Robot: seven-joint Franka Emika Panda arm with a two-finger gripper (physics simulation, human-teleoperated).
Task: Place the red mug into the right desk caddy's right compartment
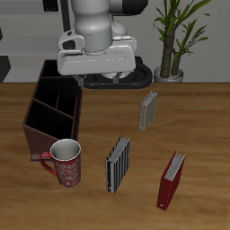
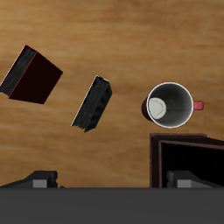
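- The mug (image 1: 66,163) stands upright on the desk (image 1: 198,117), just off the caddy (image 1: 52,112) at its 6 o'clock.
- Your gripper (image 2: 112,179) hangs high, fingers spread, empty.
- Descend over the rim opposite the handle, then close.

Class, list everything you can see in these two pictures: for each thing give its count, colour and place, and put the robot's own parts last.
Mug: one, red speckled, white inside; upright near the table's front edge, just before the caddy.
Caddy: one, dark maroon-brown, black-lined, partitioned; behind the mug.
Striped book: one, grey and black; beside the mug.
Plain book: one, grey; farther back.
Red book: one, dark red; standing near the front edge.
Plant: one, green, in a pot; at the table's back.
Table: one, brown wood.
Arm: one, white and grey; raised above the table's back.
Fingers: two, dark; only their tips show in the wrist view, holding nothing.
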